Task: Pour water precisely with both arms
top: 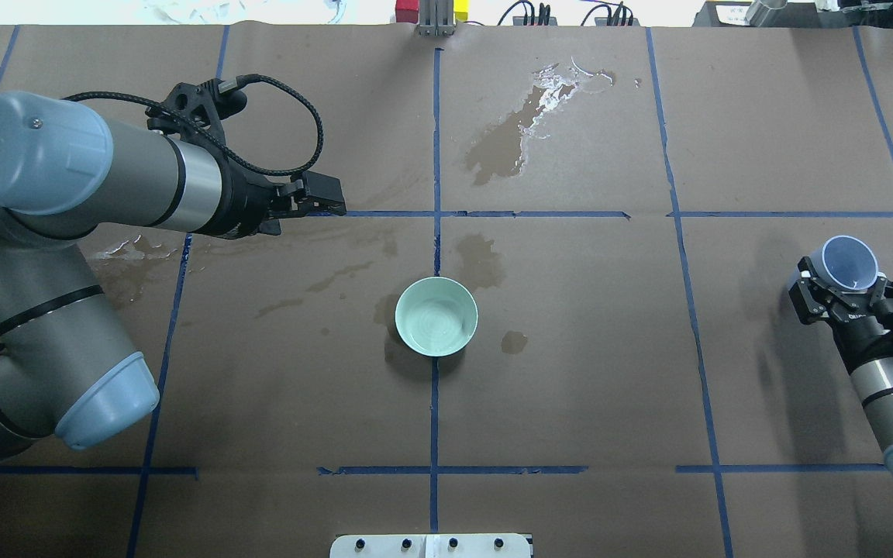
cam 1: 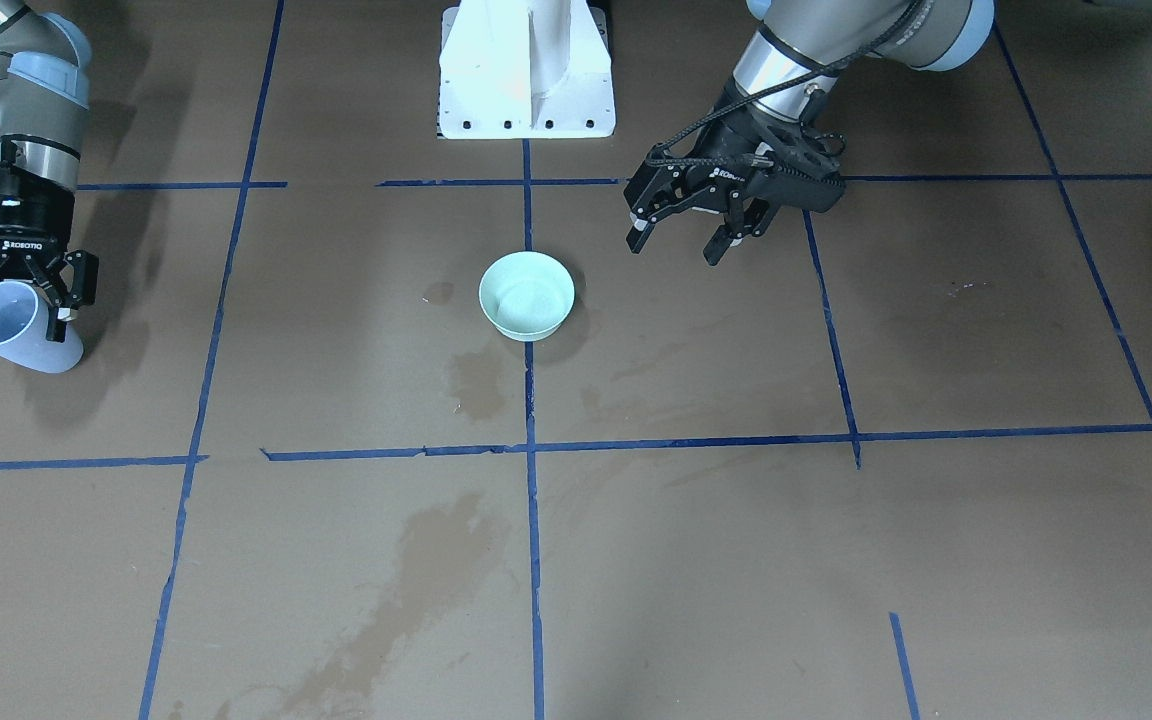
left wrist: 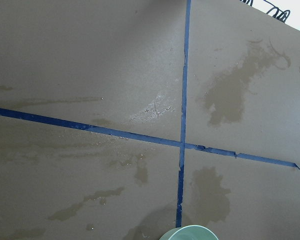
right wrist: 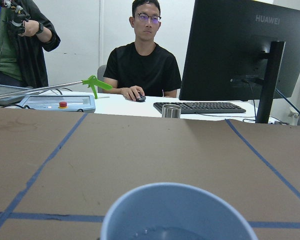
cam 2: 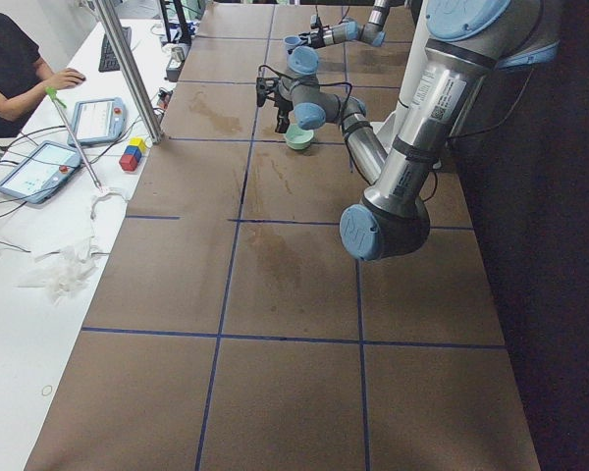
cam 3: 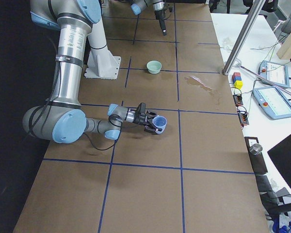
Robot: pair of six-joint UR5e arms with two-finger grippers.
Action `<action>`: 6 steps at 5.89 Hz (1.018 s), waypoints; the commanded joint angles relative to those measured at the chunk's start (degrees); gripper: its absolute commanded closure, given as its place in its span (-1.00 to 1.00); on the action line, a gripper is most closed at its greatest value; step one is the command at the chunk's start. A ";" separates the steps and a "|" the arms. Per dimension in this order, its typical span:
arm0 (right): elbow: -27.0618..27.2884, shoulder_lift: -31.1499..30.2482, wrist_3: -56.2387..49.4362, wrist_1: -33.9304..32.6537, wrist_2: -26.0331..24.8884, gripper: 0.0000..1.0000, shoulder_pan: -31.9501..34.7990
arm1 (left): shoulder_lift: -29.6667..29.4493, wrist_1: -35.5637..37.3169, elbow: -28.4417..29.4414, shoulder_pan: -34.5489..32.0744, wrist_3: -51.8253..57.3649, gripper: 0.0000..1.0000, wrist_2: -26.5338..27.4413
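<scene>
The right pincer (top: pixel 842 288) is pinching a pale blue cup (top: pixel 848 260), one finger on each side of its wall just under the rim. The cup leans a little, with its mouth turned up and away from the robot. It sits far out at the robot's right end of the tabletop (top: pixel 570 403), well apart from everything else. From the right wrist view, a few drops and a thin film of water (right wrist: pixel 170 233) show at the bottom of the cup; how much is there cannot be told.

The left pincer (cam 1: pixel 678 246) is spread wide and grips nothing. It hangs over the tabletop with its fingers angled down, near a pale green bowl (top: pixel 436 316) but not touching it. It lies to the robot's left of the bowl.

The bowl stands upright on the middle blue tape line (top: pixel 434 418), much nearer the left arm than the right. Whether it has water in it cannot be told. Dark wet stains (top: pixel 505 143) mark the brown paper around the bowl and further out. A white pedestal (cam 1: pixel 526 70) stands at the robot's edge of the tabletop.
</scene>
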 commanded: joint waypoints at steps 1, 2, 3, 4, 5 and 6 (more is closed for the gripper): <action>4.05 3.27 -9.59 -0.10 0.09 0.79 0.43 | 0.20 0.00 -0.12 -0.04 0.00 -1.00 -0.09; 6.25 7.20 -12.88 -0.80 1.31 0.80 0.34 | 0.29 0.00 -0.04 -0.04 0.00 -1.00 -0.09; 7.05 9.33 -17.00 -0.80 2.54 0.80 -0.10 | 0.55 0.00 -0.04 0.04 0.00 -1.00 -0.09; 7.32 12.74 -17.73 -1.06 2.55 0.81 -2.45 | 1.07 0.00 -0.04 0.04 0.00 -1.00 -0.26; 7.41 15.39 -18.61 -3.24 2.20 0.84 -5.26 | 1.77 0.00 0.05 0.04 0.09 -1.00 -0.18; 7.59 20.11 -18.62 -8.66 1.68 0.84 -6.59 | 3.43 0.09 -0.03 0.04 0.61 -1.00 -0.52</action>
